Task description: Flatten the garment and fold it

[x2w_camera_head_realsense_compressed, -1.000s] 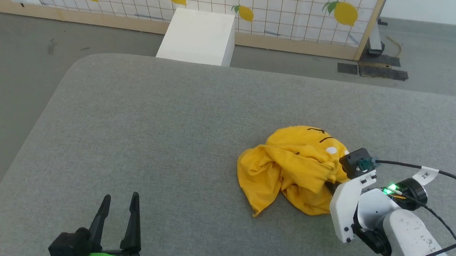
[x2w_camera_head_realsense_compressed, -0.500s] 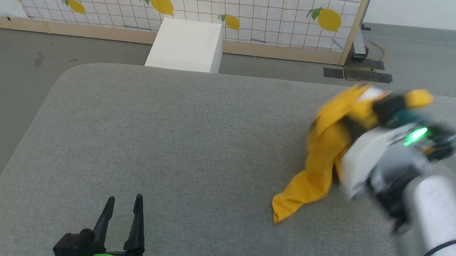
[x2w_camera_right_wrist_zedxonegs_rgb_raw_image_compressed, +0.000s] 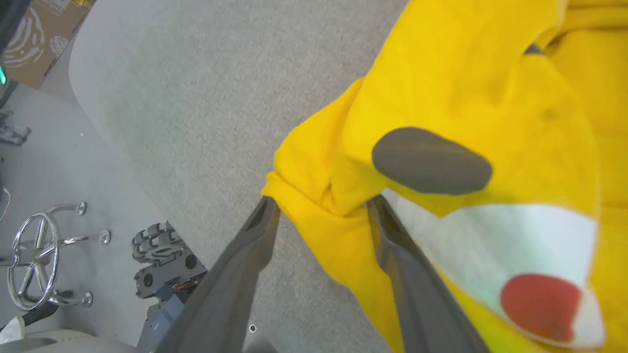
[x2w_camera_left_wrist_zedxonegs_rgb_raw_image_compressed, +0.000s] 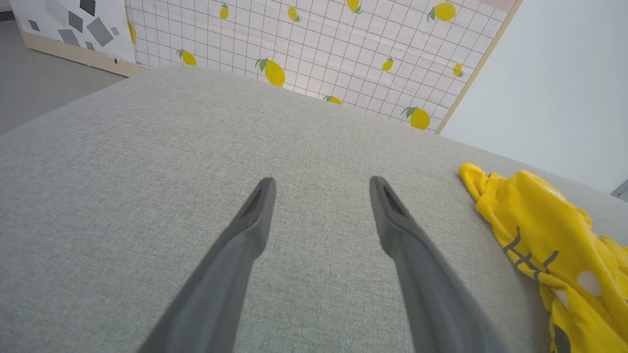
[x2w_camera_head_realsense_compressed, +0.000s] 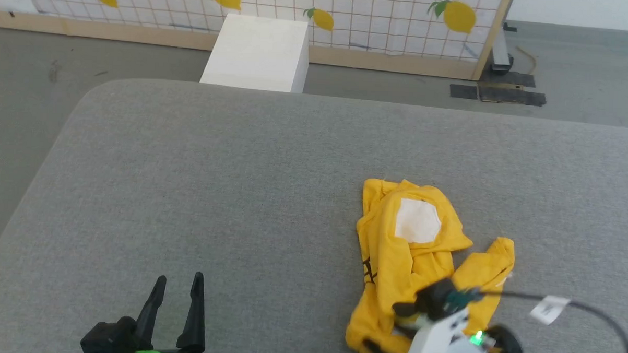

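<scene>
Since both grippers sit at the near edge, start there. Left gripper (x2w_camera_head_realsense_compressed: 179, 281) is low left over the bare grey padded table (x2w_camera_head_realsense_compressed: 241, 168), fingers spread wide, nothing between them, well apart from the cloth. Right gripper (x2w_camera_right_wrist_zedxonegs_rgb_raw_image_compressed: 321, 206) is near right, fingers also spread wide. A bunched yellow fold lies between the tips and touches them, but it reads as not clamped.

The garment (x2w_camera_head_realsense_compressed: 395, 252) lies crumpled on the right half of the table, its near end under the right wrist, its far end toward mid-table.

Handling, as a judgement: light, limp cotton with no stiffness. It will drape, bunch and likely drag on the cloth tabletop. Best hold is a thin edge like a hem, sleeve opening or shoulder seam, not the thick wad.

- **Head view:** gives most of the outline and a white patch (x2w_camera_head_realsense_compressed: 417, 221) facing up.
- **Right wrist view:** adds the print close up, with a black oval (x2w_camera_right_wrist_zedxonegs_rgb_raw_image_compressed: 431, 161) and a red dot (x2w_camera_right_wrist_zedxonegs_rgb_raw_image_compressed: 539, 299) on white, plus the table's near edge.
- **Left wrist view:** adds black line marks (x2w_camera_left_wrist_zedxonegs_rgb_raw_image_compressed: 527, 250) and how low the heap sits.

Beyond the far edge are a white box (x2w_camera_head_realsense_compressed: 256, 49) and a lemon-print screen (x2w_camera_head_realsense_compressed: 377, 16).
</scene>
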Available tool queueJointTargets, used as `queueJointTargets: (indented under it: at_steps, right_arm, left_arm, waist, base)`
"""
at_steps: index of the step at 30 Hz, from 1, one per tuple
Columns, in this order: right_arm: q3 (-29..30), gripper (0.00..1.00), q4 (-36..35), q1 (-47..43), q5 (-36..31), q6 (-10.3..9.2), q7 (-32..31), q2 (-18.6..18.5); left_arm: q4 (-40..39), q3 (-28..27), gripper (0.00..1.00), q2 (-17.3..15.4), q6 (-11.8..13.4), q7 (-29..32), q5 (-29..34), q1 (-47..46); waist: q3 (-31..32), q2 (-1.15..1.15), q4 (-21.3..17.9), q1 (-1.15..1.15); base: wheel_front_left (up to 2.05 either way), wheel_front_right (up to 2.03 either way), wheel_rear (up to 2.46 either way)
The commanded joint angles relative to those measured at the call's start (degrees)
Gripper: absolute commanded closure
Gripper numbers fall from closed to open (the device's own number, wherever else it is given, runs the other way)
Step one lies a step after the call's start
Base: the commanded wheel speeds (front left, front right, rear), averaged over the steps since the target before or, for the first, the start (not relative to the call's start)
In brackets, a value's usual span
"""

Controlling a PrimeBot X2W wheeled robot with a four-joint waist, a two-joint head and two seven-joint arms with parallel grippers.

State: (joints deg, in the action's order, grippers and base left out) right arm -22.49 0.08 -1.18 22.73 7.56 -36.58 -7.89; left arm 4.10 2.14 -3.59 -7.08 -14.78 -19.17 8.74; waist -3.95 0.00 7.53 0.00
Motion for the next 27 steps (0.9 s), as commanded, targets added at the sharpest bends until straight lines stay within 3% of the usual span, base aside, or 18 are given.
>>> queueJointTargets:
  at_steps: [1,8,12,15,19,27]
  right_arm:
    - [1.4,0.0,-0.8,2.0,-0.1,-0.08,1.0,0.3]
    - [13.4,0.0,-3.9,7.8,-1.6,-0.08,6.3,2.7]
    - [21.8,0.0,-2.9,10.1,-9.5,-0.08,8.6,2.4]
    - [26.0,0.0,0.6,9.1,-14.2,-0.08,6.5,2.5]
    - [27.2,0.0,4.4,7.0,-15.7,-0.08,0.9,3.3]
    - [25.7,0.0,12.4,7.5,-17.4,-0.08,-1.9,4.5]
  left_arm:
    - [0.2,-0.1,0.0,-0.3,-0.4,-0.2,-0.1,-0.7]
    - [0.8,0.6,0.0,-0.1,-0.4,-0.2,-0.2,-0.8]
    - [0.6,0.8,0.0,0.0,-0.4,-0.2,-0.2,-1.0]
    - [0.6,0.9,0.0,0.0,-0.4,-0.2,-0.4,-1.4]
    - [0.5,0.7,0.0,-0.2,-0.4,-0.2,-0.7,-2.0]
    - [0.8,0.3,0.0,-1.0,-0.4,-0.2,-1.3,-2.5]
  waist:
    - [0.4,0.0,-0.5,0.0]
    - [1.3,0.0,-1.2,0.0]
    - [0.7,0.0,-1.0,0.0]
    - [0.0,0.0,-0.5,0.0]
    - [-1.1,0.0,0.3,0.0]
    - [-1.6,0.0,1.2,0.0]
  base:
    - [0.0,0.0,0.0]
    - [0.0,0.0,0.0]
    - [0.0,0.0,0.0]
    - [0.0,0.0,0.0]
    - [0.0,0.0,0.0]
    - [0.0,0.0,0.0]
